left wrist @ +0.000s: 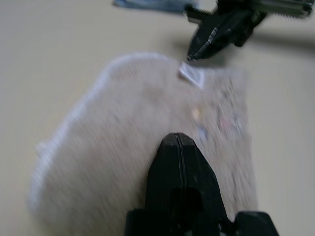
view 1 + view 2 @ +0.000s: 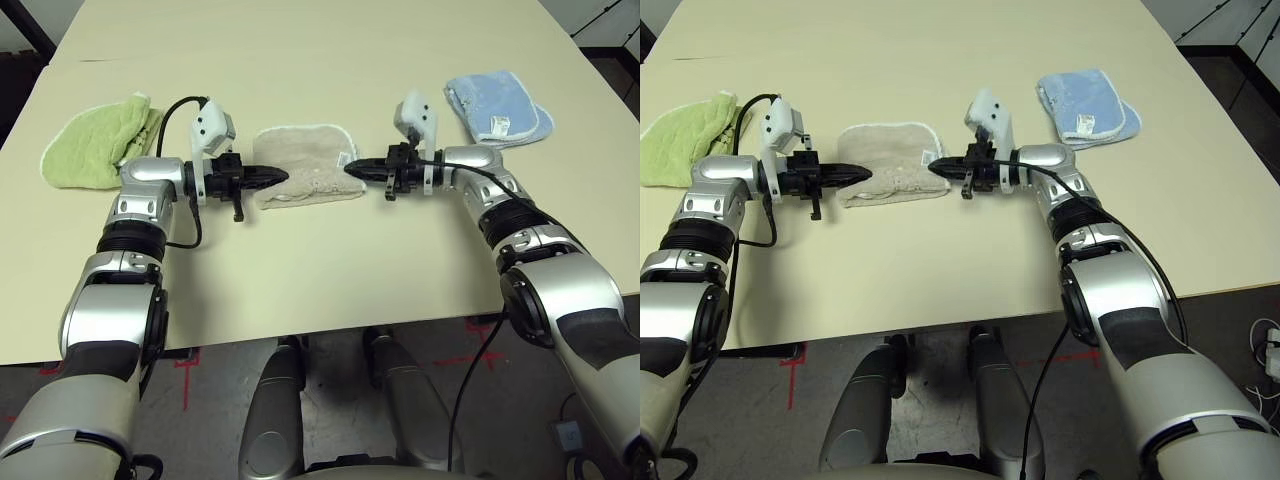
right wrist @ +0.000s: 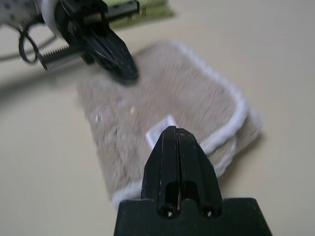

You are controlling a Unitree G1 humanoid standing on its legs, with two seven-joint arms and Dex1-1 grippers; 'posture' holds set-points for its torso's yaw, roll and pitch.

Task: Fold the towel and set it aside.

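Left gripper [image 2: 283, 177] and right gripper [image 2: 348, 169] hover level over cream table [image 2: 330, 290], tips facing across folded beige towel [image 2: 305, 163]. Both sets of fingers pressed fully together, gripping nothing. Towel lies flat mid-table between them, white label up. Farther back: light green cloth [image 2: 95, 142] at left, folded light blue towel [image 2: 497, 107] at right.

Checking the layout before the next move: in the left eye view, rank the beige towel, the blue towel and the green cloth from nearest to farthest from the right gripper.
1. Beige towel: right at the right gripper's tips, table centre.
2. Blue towel: behind the right arm, far right.
3. Green cloth: far left, beyond the left gripper.
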